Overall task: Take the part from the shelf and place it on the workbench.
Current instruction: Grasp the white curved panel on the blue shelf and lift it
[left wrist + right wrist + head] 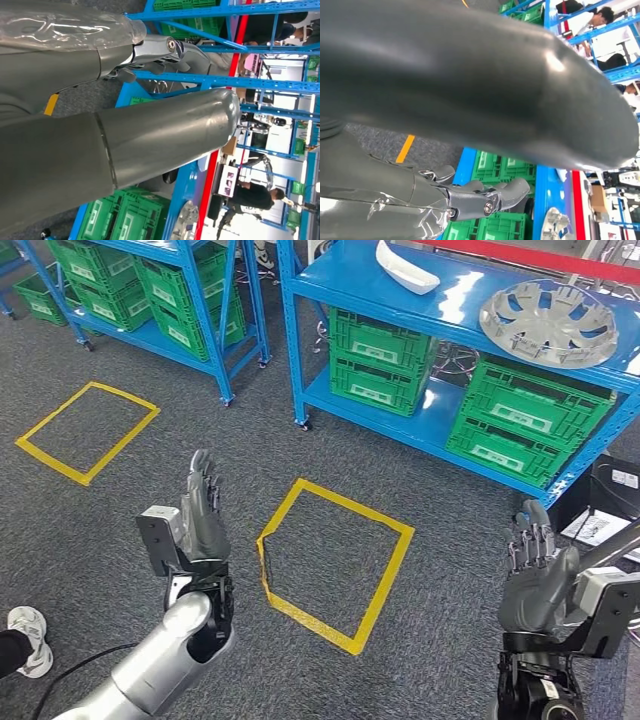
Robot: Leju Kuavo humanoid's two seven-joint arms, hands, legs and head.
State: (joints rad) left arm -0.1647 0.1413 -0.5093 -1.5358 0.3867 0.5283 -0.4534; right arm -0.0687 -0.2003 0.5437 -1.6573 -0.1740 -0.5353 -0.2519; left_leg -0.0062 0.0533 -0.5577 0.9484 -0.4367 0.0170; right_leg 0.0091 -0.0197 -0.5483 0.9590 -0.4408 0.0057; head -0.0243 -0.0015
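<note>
Both hands are raised in front of the robot and holding nothing. The left hand (202,512) is standing upright with its fingers straight and apart, palm turned inward. The right hand (537,575) is likewise up, fingers apart, nothing between them. In each wrist view the thumb and fingers are showing spread with only air around them.

The part, a silver wheel cover (549,320), is lying flat on the top level of the blue shelf (355,285), near its right end, well apart from both hands. A white curved piece (406,268) is sitting further left on the same level. Green crates (375,358) are stacked on the lower level. A yellow tape square (334,562) is marking the carpet between robot and shelf.

Judging the step: approach, reach not yet started.

Risks from here:
- The cover is wide, thin and slotted, so fingers are likely catching in a slot or slipping off the rim if the two hands are closing unevenly.
- It is lying close to the shelf edge, so a push from one side could be sliding it off.
- Reaching from this far could be tipping the balance; stepping closer is needed first.
- The white piece could get grabbed by mistake.
</note>
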